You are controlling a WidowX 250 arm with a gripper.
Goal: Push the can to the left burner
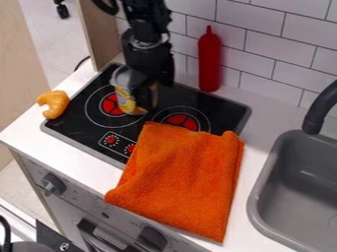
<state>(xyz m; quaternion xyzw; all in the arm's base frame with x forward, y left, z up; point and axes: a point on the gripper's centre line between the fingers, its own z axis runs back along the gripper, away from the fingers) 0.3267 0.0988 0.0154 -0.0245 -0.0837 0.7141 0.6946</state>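
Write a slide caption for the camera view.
Gripper and can at the left burner, an orange towel lying partly over the stovetop.

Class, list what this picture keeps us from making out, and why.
Camera view: part of the silver-and-yellow can, behind the black gripper.
Camera view: front of the right red round burner, under the orange cloth.
Camera view: right side of the grey sink, past the right edge.

The black arm (148, 54) hides part of the can (123, 98), and the right edge crops the sink (266, 183).

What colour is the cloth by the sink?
Orange; the cloth shows best in the camera view.
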